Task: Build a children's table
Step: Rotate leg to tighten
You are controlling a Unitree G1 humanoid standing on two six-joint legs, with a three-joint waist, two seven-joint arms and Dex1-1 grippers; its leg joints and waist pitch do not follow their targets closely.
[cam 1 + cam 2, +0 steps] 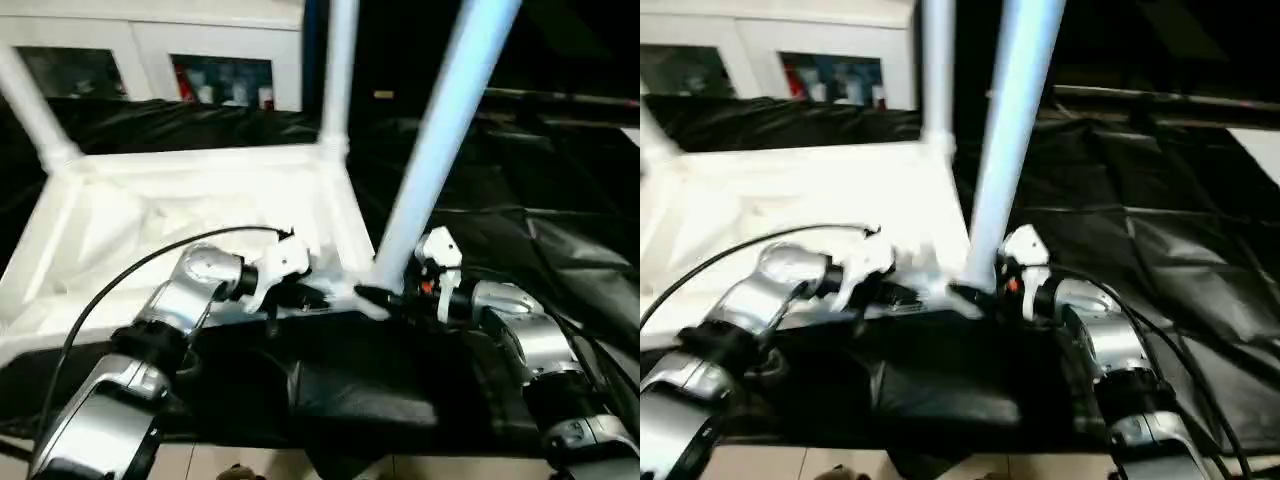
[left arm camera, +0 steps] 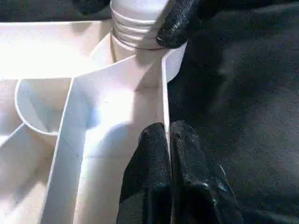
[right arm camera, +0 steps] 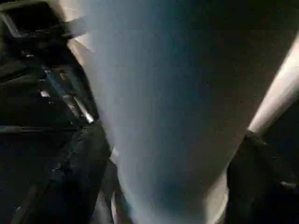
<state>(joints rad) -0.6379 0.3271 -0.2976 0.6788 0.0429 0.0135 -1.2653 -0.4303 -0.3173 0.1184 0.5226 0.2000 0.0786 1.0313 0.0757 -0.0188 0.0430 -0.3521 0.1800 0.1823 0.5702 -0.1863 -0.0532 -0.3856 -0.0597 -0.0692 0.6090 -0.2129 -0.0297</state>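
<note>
Pinching tabletop [image 1: 200, 190] rim with our left gripper [image 2: 168, 140] lower centre; right gripper [image 1: 385, 297] fingers spread around near-corner leg [image 1: 440, 140].

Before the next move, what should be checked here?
1. Left end effector shut on the tabletop rim: ok.
2. Near leg seated in its socket: not ok, threads showing.
3. Near leg upright: not ok, it leans.
4. Two far legs standing in their corners: ok.
5. Right end effector holding the near leg's base: ok.
</note>
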